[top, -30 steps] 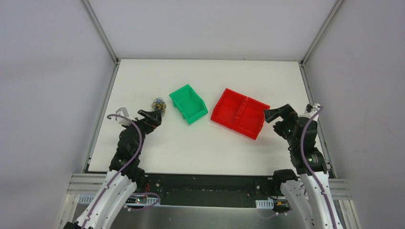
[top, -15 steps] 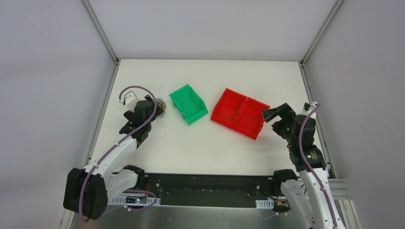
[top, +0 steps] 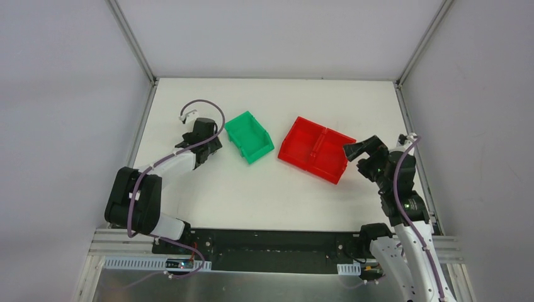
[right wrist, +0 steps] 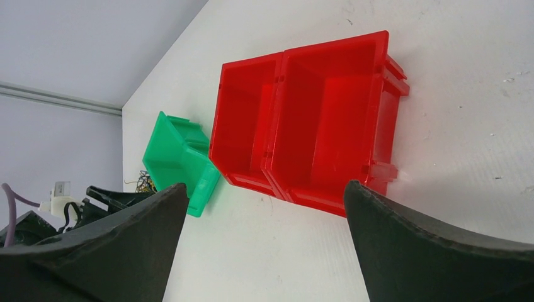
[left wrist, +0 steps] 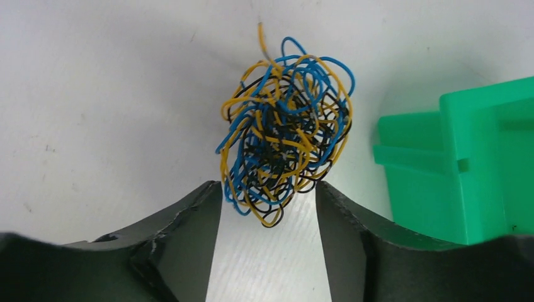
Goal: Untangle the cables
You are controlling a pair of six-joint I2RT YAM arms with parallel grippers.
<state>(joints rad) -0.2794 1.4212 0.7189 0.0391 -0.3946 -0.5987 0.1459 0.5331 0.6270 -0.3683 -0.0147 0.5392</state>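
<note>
The cables (left wrist: 284, 129) are one small knotted ball of orange-yellow, blue and black wires lying on the white table. My left gripper (left wrist: 267, 189) is right at the ball, its jaws partly apart. The ball's lowest loops hang between the two fingertips (left wrist: 211, 195), which reach the outer strands without pinching them. In the top view the left gripper (top: 211, 143) covers the ball, just left of the green bin. A bit of the cables (right wrist: 146, 182) shows far off in the right wrist view. My right gripper (top: 356, 150) hovers open and empty beside the red bin.
A small green bin (top: 249, 136) sits immediately right of the cables, its corner (left wrist: 466, 170) close to my left finger. A red two-compartment bin (top: 317, 150) lies right of centre, empty as far as the right wrist view shows. Metal frame rails (top: 142, 135) edge the table.
My left arm has stretched forward over the cable ball and its jaws have narrowed around the ball's lower edge. The right gripper has drifted slightly left.
</note>
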